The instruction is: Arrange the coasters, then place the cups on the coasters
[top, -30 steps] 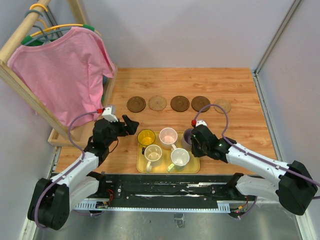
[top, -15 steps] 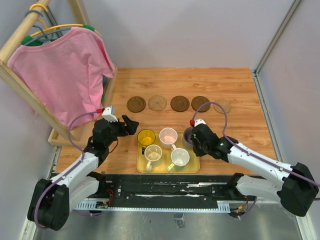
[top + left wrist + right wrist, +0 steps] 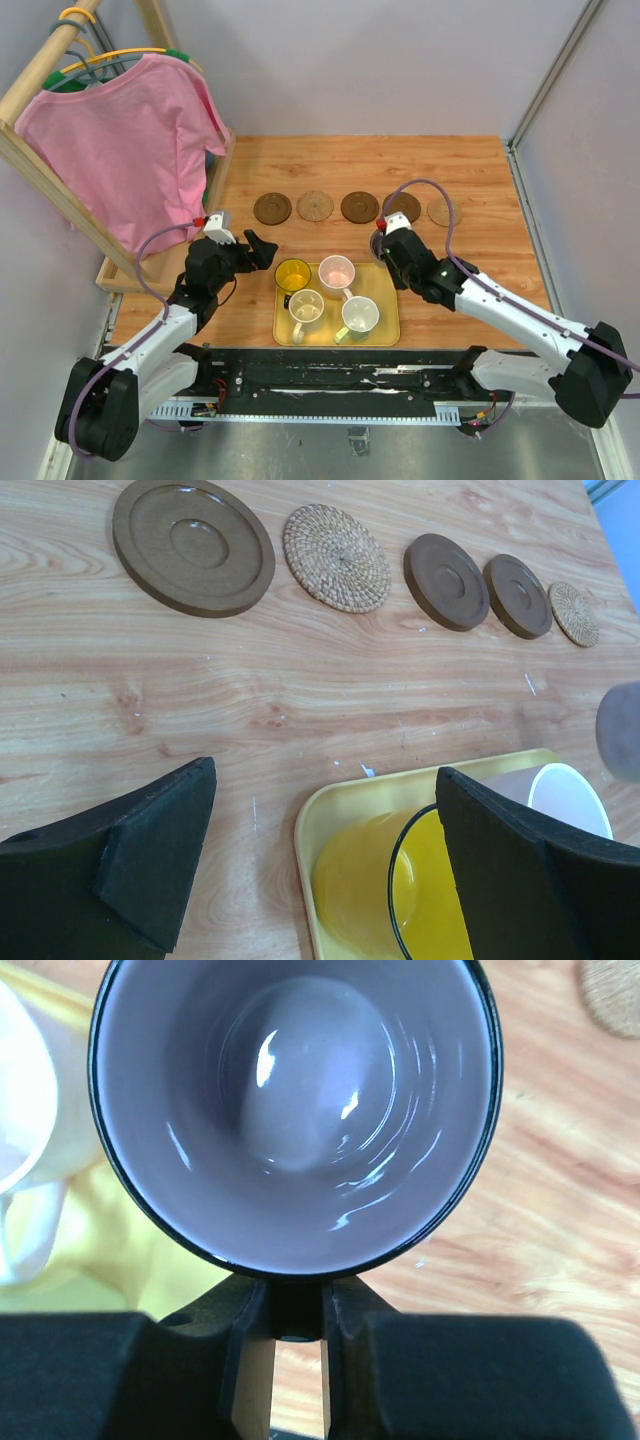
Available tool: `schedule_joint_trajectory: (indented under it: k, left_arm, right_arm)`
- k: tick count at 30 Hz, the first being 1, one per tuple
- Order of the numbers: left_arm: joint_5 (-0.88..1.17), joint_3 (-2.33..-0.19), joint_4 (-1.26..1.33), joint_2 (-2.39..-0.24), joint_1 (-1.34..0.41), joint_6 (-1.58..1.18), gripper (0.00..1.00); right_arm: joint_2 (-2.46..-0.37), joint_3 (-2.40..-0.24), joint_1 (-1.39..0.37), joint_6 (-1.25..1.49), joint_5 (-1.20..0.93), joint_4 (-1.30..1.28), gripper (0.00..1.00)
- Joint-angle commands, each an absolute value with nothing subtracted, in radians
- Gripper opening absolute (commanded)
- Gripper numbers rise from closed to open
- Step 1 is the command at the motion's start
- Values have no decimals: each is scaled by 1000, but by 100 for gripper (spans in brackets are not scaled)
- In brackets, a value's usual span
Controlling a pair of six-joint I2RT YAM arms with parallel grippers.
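Five coasters lie in a row across the table: dark brown [image 3: 272,208], woven tan [image 3: 315,206], dark brown [image 3: 359,206], a brown one [image 3: 408,207] partly behind my right arm's cable, and a small woven one [image 3: 444,211]. My right gripper [image 3: 295,1310] is shut on the handle of the grey-purple cup [image 3: 295,1110], held above the tray's far right corner, near the fourth coaster. On the yellow tray [image 3: 385,335] stand the yellow cup [image 3: 293,273], pink cup [image 3: 336,270], cream cup [image 3: 306,305] and white-green cup [image 3: 360,314]. My left gripper [image 3: 262,248] stands open beside the yellow cup [image 3: 400,890].
A pink shirt [image 3: 120,140] hangs on a wooden rack [image 3: 150,272] along the table's left edge, close to my left arm. Grey walls close in the far and right sides. My right arm's cable [image 3: 420,185] loops over the coaster row.
My right gripper has lifted the grey-purple cup off the tray's right side and carried it away from me, toward the coaster row. The left arm has not moved.
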State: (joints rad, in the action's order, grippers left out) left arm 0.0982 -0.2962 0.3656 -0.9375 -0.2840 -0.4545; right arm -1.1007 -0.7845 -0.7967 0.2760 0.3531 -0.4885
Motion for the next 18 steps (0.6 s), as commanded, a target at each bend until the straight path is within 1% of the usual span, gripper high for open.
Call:
schedule_joint_trajectory:
  k: [1, 6, 11, 14, 18]
  left_arm:
    - [87, -298, 405, -928, -293, -457, 95]
    - [85, -305, 402, -931, -293, -459, 95]
    - [82, -315, 395, -931, -293, -460, 95]
    - [80, -326, 377, -931, -293, -454, 95]
    - [76, -332, 374, -930, -292, -457, 95]
  right_arm:
    - [-1128, -874, -690, 147, 467, -412, 1]
    - [-1205, -931, -477, 38, 387, -323, 1]
    - [-1287, -957, -264, 18, 265, -217, 1]
    - [-1351, -992, -168, 14, 193, -191, 1]
    - [-1445, -1057, -85, 0, 129, -189, 1]
